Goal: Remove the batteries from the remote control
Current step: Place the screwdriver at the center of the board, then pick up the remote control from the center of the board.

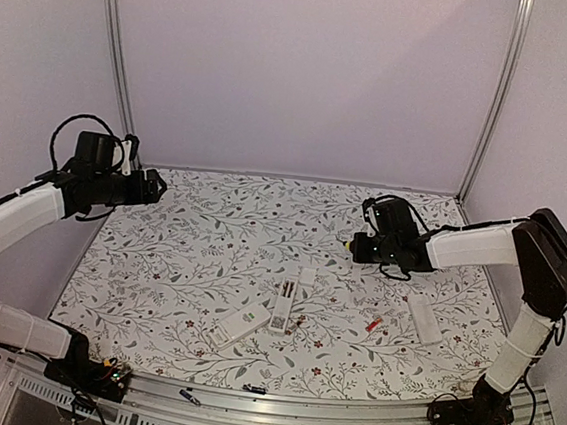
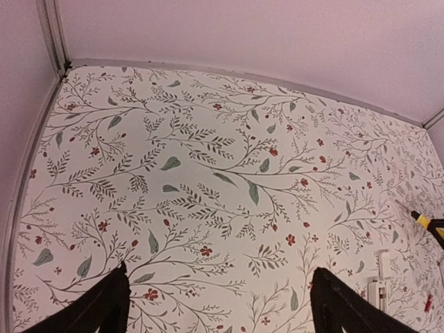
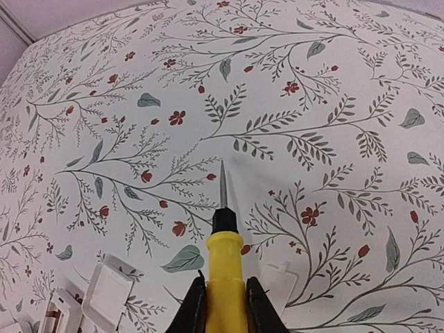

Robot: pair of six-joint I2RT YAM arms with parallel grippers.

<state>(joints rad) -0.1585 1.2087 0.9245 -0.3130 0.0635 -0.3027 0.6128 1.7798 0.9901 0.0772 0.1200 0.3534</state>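
Matt floral table cover [image 1: 200,245], glossy yellow plastic tool handle [image 3: 225,260], metal shaft [image 3: 223,184]

Floral table [image 1: 212,228], remotes [image 1: 283,308], perhaps one battery [image 1: 374,324]

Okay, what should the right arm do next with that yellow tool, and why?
Probably lower the yellow tool, clamped in the right fingers, toward the opened remote; its tip hangs over patterned table, well away from it.

Plain pale lilac walls [image 1: 307,74] close in the back and both sides, slim aluminium posts [image 1: 118,56] stand at the two rear corners, and soft even light falls on a white tablecloth [image 1: 212,226] printed with grey-green leaves and small red flowers.
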